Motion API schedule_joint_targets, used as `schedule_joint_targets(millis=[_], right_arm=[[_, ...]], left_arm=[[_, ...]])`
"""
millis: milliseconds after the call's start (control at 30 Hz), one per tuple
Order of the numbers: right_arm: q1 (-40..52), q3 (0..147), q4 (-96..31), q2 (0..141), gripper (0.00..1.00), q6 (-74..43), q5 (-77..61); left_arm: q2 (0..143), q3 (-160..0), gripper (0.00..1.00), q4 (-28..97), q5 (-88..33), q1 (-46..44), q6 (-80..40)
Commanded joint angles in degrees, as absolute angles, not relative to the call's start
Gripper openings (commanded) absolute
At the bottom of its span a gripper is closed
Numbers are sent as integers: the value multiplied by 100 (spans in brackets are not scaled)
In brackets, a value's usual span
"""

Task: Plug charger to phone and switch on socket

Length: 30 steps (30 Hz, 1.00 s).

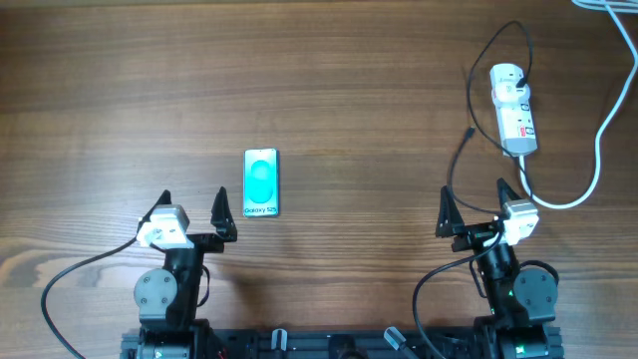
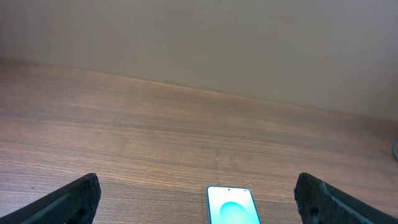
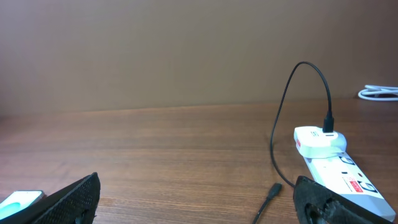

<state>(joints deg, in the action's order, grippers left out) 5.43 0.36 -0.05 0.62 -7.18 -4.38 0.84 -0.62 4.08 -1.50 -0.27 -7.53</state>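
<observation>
Left gripper (image 1: 191, 205) and right gripper (image 1: 475, 195) spread wide, empty.
One phone (image 1: 261, 182) just ahead of left; one socket (image 1: 513, 110) and one charger (image 1: 469, 133) ahead of right.

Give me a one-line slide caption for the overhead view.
Left gripper and right gripper open, empty; phone screen-up by the left, charger tip loose beside the socket.
</observation>
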Motion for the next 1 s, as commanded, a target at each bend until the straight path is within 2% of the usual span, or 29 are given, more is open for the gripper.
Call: schedule_joint_targets(millis=[0, 967], right_arm=[[510, 30, 19, 14, 100, -613, -342], [508, 30, 12, 19, 100, -615, -342]], left_arm=[[21, -32, 100, 432, -97, -43, -622], [38, -32, 99, 423, -185, -43, -644]])
